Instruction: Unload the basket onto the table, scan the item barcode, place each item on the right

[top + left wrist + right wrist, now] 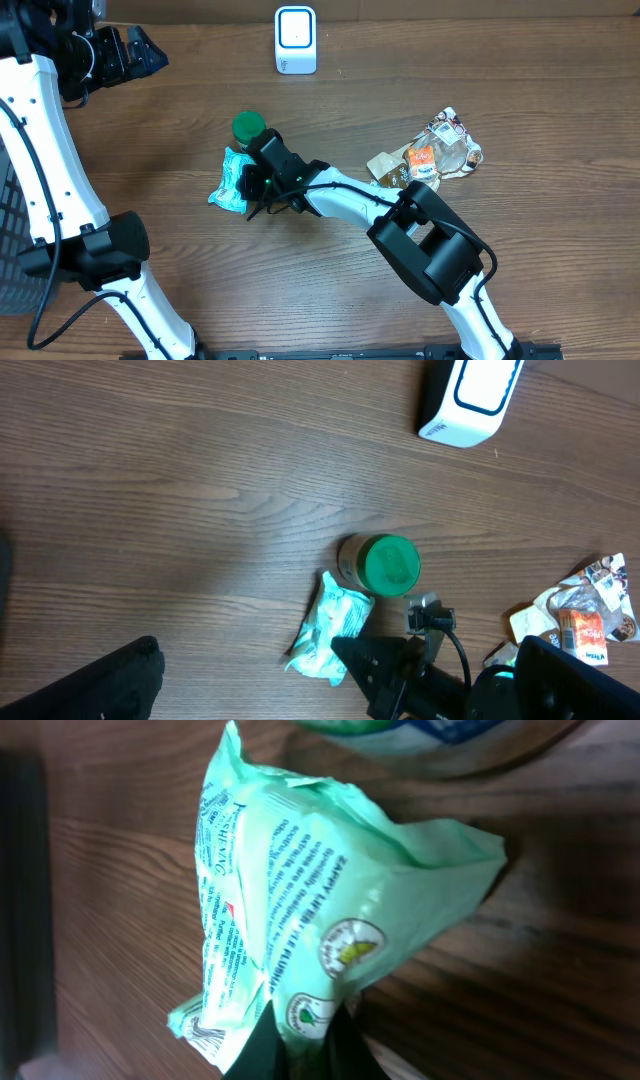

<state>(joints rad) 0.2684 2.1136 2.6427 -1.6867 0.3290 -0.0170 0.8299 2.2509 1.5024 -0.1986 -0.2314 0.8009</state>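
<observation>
A crumpled pale green packet (228, 182) with printed text lies on the wooden table beside a green-lidded jar (248, 127). My right gripper (252, 185) reaches in from the right and is shut on the packet's near edge. In the right wrist view the packet (300, 890) fills the frame, and the gripper (305, 1020) pinches its lower end between two dark fingers. The left wrist view shows the packet (335, 625) next to the jar (388, 563). The white scanner (295, 40) stands at the table's far edge. My left gripper (140, 52) hangs open at the far left, holding nothing.
Two crinkled snack packets (430, 155) lie just beyond the right arm. A dark mesh basket (8, 230) sits at the left edge. The scanner (470, 400) also shows at the top right of the left wrist view.
</observation>
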